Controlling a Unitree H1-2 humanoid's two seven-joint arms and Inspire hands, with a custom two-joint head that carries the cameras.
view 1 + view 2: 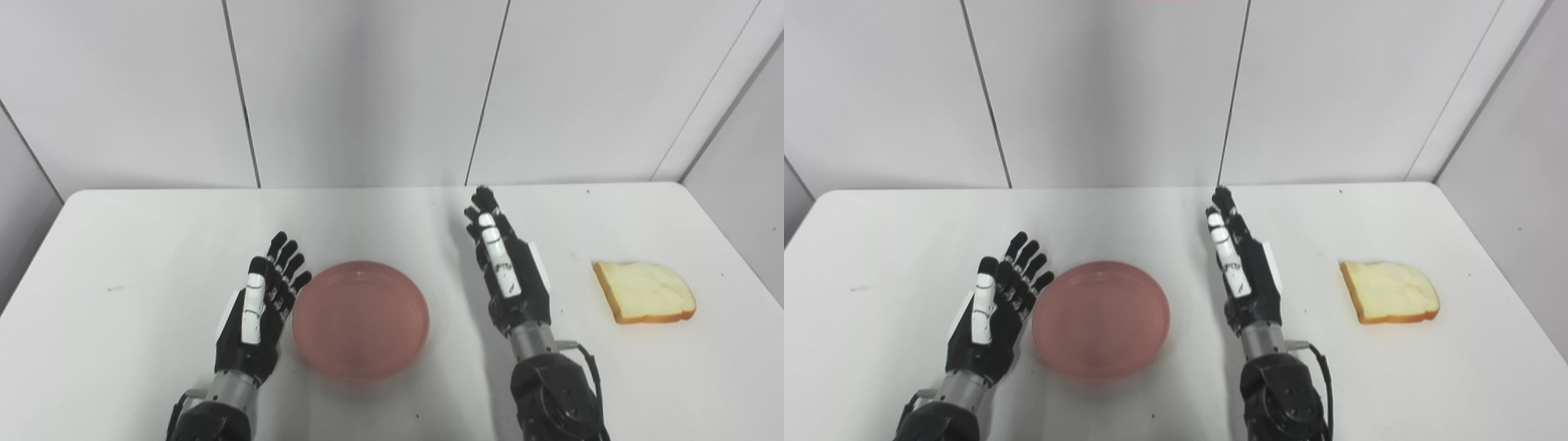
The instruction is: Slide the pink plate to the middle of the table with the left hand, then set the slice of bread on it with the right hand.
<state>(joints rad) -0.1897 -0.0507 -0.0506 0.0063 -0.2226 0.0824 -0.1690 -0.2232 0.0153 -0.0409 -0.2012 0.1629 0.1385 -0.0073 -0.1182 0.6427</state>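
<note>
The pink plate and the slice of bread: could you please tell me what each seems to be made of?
The pink plate looks like translucent plastic, smooth and slightly glossy. The slice of bread has a pale, matte crumb and an orange-brown crust; whether it is real or a foam replica cannot be told.

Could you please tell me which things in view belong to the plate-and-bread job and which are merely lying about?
Belonging to the job:
pink plate, empty, between the hands
slice of bread, on the table's right side
left hand, open beside the plate
right hand, open

Lying about:
nothing else; only the white table itself
</note>
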